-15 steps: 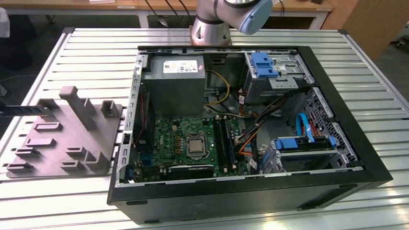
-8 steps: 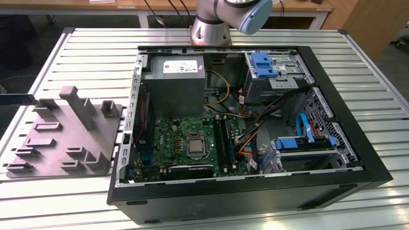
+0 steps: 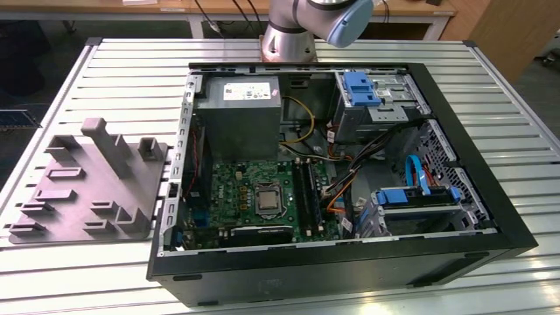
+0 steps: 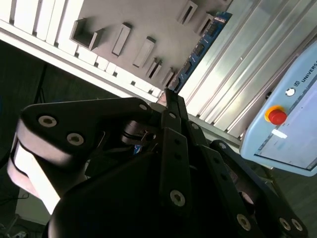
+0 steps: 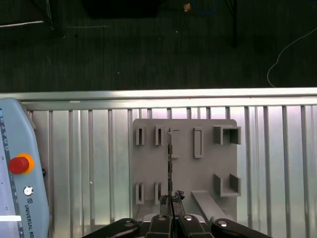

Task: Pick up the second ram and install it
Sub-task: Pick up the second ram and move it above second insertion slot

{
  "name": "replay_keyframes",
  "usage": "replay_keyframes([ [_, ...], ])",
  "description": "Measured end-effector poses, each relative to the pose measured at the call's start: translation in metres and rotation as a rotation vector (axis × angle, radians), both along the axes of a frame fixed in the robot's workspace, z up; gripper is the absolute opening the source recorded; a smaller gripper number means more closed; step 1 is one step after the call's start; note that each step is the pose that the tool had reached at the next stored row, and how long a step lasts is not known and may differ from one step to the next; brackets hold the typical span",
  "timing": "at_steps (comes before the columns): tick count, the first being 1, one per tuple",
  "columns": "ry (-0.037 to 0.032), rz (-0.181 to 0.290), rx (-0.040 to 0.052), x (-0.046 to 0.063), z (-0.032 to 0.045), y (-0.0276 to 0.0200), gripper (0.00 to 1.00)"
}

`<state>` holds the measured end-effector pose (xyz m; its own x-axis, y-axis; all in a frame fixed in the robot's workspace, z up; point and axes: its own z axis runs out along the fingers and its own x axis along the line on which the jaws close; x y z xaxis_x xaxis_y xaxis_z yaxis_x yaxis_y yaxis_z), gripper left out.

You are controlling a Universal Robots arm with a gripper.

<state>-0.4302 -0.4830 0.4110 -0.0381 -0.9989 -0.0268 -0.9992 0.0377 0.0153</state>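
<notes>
Your gripper has its fingers clenched on the second ram, a long, thin memory strip with a dark green-blue board. They meet on its flat faces near the middle of its length, and the strip runs out level to both sides of the fingers. I take that hold to be chosen because it leaves the lower long edge free.

In the first wrist view you look along the strip's thin edge, so it reads as a dark line over the flat grey plastic holding fixture. In the second wrist view its bluish face and dark chips show.

The strip lines up between the fixture's slots in one wrist view and past the fixture's edge, over the slatted aluminium tabletop, in the other. From that I judge you hold it in the air, well above the fixture, not seated in a slot.

In the exterior view the open black computer case lies on its side on the tabletop, just beside the fixture and on the exterior view's right of it. Its green motherboard faces up, which keeps the long black memory slots reachable from above.

A pale blue teach pendant with a red stop button lies on the tabletop, apart from the fixture.
</notes>
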Motion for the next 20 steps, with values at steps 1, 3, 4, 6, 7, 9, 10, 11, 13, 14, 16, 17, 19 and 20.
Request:
replay_keyframes([
  [1, 0.0001, 0.000, 0.0004, 0.000, 0.0024, 0.0000, 0.12],
  [3, -0.0001, 0.000, 0.0010, 0.000, 0.0045, 0.0000, 0.12],
  [4, -0.0001, 0.000, 0.0010, 0.000, 0.0045, 0.0000, 0.12],
  [6, -0.0001, 0.000, 0.0010, 0.000, 0.0046, 0.0000, 0.12],
  [7, -0.0001, 0.000, 0.0010, 0.000, 0.0047, 0.0000, 0.12],
  [9, 0.0000, 0.000, 0.0009, 0.000, 0.0048, 0.0000, 0.12],
  [10, 0.0001, 0.000, 0.0009, 0.000, 0.0048, 0.0000, 0.12],
  [11, 0.0003, 0.000, 0.0008, 0.001, 0.0050, 0.0000, 0.12],
  [13, 0.0001, 0.000, 0.0009, 0.003, 0.0048, 0.0000, 0.12],
  [14, 0.0001, 0.000, 0.0010, 0.004, 0.0048, 0.0000, 0.12],
  [16, 0.0001, 0.000, 0.0009, 0.006, 0.0048, 0.0000, 0.12],
  [17, 0.0001, 0.000, 0.0010, 0.008, 0.0048, 0.0000, 0.12],
  [19, 0.0000, 0.000, 0.0009, 0.011, 0.0048, 0.0000, 0.12],
  [20, 0.0001, 0.000, 0.0009, 0.013, 0.0048, 0.0000, 0.12],
])
